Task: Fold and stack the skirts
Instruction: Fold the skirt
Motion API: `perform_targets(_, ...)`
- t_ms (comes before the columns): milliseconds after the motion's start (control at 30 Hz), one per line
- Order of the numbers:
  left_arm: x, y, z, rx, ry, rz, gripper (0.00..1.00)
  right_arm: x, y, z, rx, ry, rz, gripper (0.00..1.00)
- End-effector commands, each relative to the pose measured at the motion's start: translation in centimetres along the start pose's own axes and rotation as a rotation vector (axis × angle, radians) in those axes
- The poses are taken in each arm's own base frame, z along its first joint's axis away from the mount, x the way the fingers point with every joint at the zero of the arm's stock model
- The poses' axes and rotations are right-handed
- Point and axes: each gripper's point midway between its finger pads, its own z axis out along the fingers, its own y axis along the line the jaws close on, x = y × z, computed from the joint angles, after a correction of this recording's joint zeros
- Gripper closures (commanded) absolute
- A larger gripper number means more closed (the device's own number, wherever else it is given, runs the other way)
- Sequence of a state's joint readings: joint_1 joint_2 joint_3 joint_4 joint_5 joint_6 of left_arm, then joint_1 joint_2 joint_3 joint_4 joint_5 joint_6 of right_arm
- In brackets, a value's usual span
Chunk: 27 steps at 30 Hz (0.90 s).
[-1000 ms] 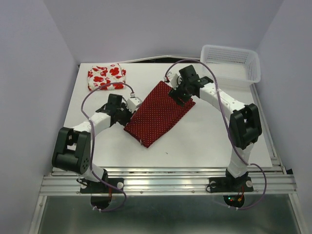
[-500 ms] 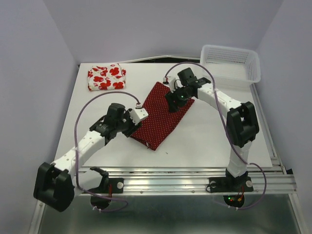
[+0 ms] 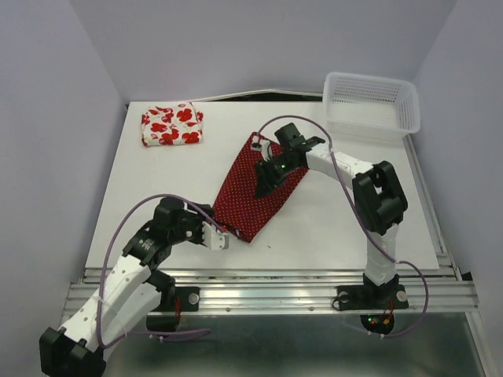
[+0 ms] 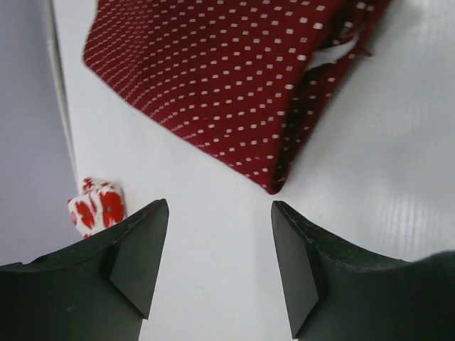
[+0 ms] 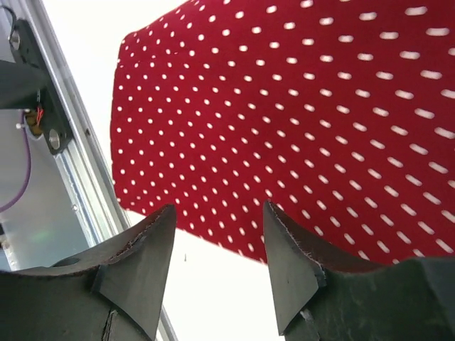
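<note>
The dark red dotted skirt (image 3: 253,192) lies flat and slanted at mid-table; it also shows in the left wrist view (image 4: 227,78) and the right wrist view (image 5: 284,121). The white skirt with red flowers (image 3: 171,125) lies folded at the far left, and shows small in the left wrist view (image 4: 96,206). My left gripper (image 3: 217,236) is open and empty, just short of the dotted skirt's near corner (image 4: 277,186). My right gripper (image 3: 264,184) is open and empty, hovering over the middle of the dotted skirt, its fingertips (image 5: 165,217) short of the skirt's near edge.
A white lattice basket (image 3: 369,100) stands at the far right corner. The metal rail (image 3: 267,287) runs along the table's near edge and shows in the right wrist view (image 5: 67,170). Walls close in on both sides.
My left arm has pulled back toward the near edge, its gripper sliding from the skirt's left side to its near corner. My right gripper moved down-left over the skirt, which now looks narrower.
</note>
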<state>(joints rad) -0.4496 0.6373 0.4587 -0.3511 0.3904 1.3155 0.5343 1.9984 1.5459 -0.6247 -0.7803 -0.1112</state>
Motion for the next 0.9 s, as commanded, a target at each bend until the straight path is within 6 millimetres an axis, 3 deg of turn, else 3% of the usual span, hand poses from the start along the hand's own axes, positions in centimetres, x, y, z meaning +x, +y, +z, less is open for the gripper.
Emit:
perform_targets(0,-0.2,-1.6,2.7,0.095,-0.056,0.124,0.32,0.6,0.1,2.5,-0.051,0.011,0.025,0.43)
perform_targets(200,0.3,-2.7,5.5,0.201,-0.047,0.16,0.38,4.0,-4.0,4.8,0.052,0.11,0.08,0.44)
perform_targets(333,1.7,-5.0,6.9,0.296,-0.021,0.238,0.45,5.6,-6.0,5.7,0.107,0.168,0.11,0.46)
perform_targets(433,2.4,-5.7,8.0,0.308,-0.004,0.261,0.47,6.2,-6.7,6.0,0.122,0.19,0.119,0.46)
perform_targets(500,2.4,-5.1,8.6,0.291,0.0,0.264,0.54,6.6,-6.8,6.1,0.122,0.209,0.129,0.46)
perform_targets(633,3.1,-5.9,9.5,0.337,0.017,0.268,0.68,7.0,-6.8,6.3,0.11,0.227,0.141,0.46)
perform_targets(833,2.6,-6.0,10.0,0.346,-0.014,0.267,0.7,7.0,-6.9,6.5,0.103,0.231,0.138,0.46)
perform_targets(867,2.6,-6.0,10.0,0.35,-0.014,0.268,0.76,7.0,-6.9,6.4,0.104,0.233,0.137,0.47)
